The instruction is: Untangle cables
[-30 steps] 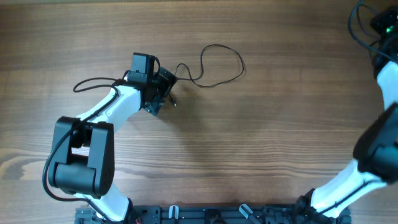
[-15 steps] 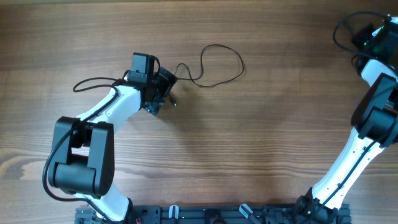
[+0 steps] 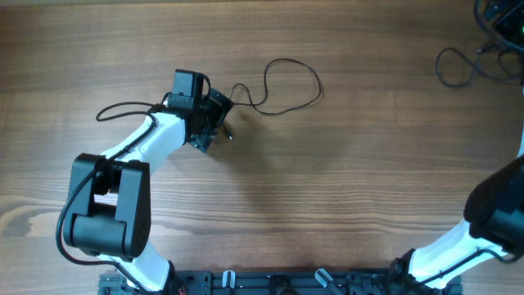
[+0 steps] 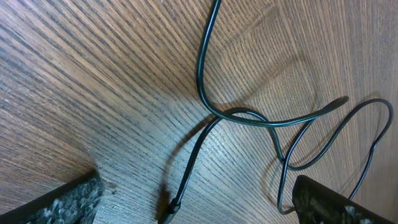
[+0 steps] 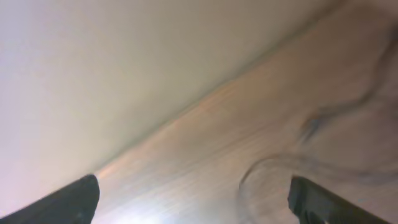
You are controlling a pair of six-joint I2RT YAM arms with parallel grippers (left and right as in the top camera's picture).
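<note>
One thin black cable [image 3: 286, 60] lies in an open loop on the wood, right of my left gripper [image 3: 219, 123]. In the left wrist view that cable [image 4: 199, 74] crosses over itself, and its small plug end [image 4: 175, 201] lies between my left gripper's [image 4: 196, 208] wide-open fingers, touching neither. A second thin cable [image 3: 438, 65] lies loose in a small loop at the far right. In the blurred right wrist view my right gripper [image 5: 199, 205] is open and empty, with a faint cable loop [image 5: 273, 167] on the table beyond it.
The left arm [image 3: 110, 205] stretches from the near left edge toward the table's middle. The right arm [image 3: 491, 213] rises along the right edge and leaves the overhead view. Thicker black robot cables [image 3: 499, 16] sit in the far right corner.
My right gripper opened and let go of the second cable, which now lies on the table at the far right. The right arm swung away toward the right edge. The left arm stayed still.
</note>
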